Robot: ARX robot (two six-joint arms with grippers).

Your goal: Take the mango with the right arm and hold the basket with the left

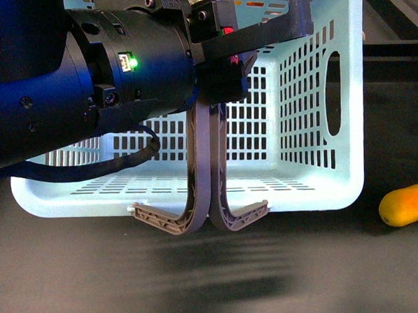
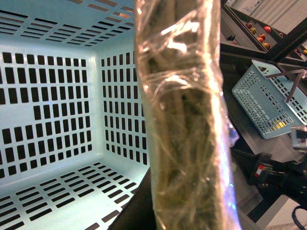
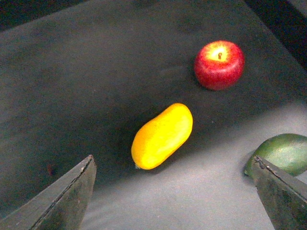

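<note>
Outside the basket, on the dark tabletop, lies the mango.

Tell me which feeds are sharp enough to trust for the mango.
Right wrist view: the mango is sharp and bright. Front view: the left arm looms close and soft, its green light flares, the mango sits at the frame edge. Left wrist view: a film-wrapped bar, blurred and glaring, blocks much of the basket.
</note>
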